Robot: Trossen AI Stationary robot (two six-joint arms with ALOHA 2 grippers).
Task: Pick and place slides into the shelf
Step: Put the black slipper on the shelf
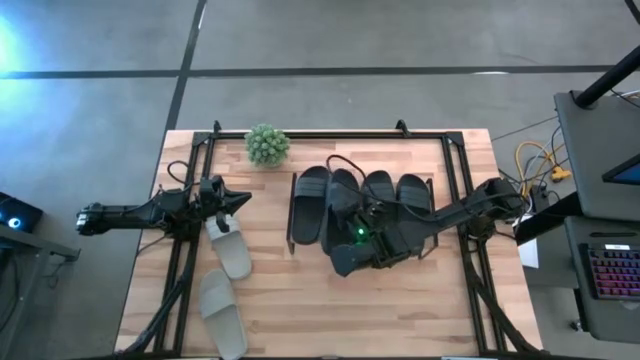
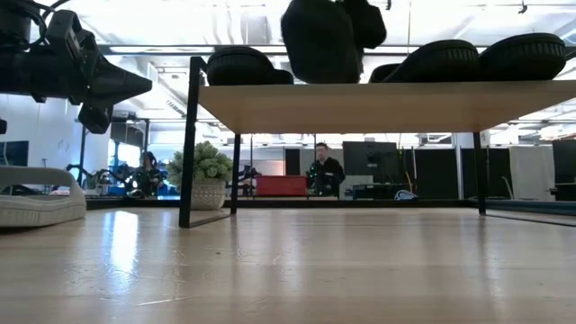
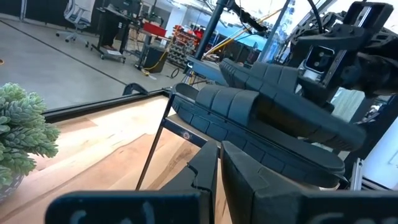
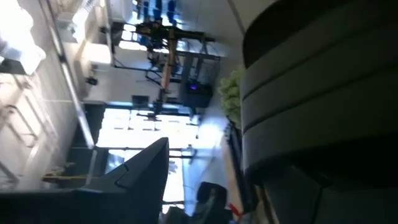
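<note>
My right gripper [image 1: 352, 232] reaches in from the table's right over the shelf [image 2: 360, 106] and holds a black slide [image 2: 319, 38] tilted above the pale board. Three more black slides [image 1: 310, 205] [image 1: 380, 190] [image 1: 413, 192] lie on the shelf top. Two pale grey-beige slides [image 1: 232, 250] [image 1: 222, 312] lie soles down on the table at the left. My left gripper [image 1: 243, 199] hovers shut above the table just beyond the nearer pale slide, touching nothing. My right gripper holds a black slide [image 4: 311, 93] that fills the wrist view next to one finger [image 4: 146, 168]. The gripper body hides the place of contact from above, so I cannot tell which part it has. The slide is tilted, its lower end [image 2: 315, 76] just above the board.
A small potted plant [image 1: 267, 145] stands at the far edge, left of the shelf. The black rail frame [image 1: 190, 250] runs along the table's left, right and far sides. Bare wood [image 1: 400, 310] lies in front of the shelf. People sit in the room behind [image 2: 322, 166].
</note>
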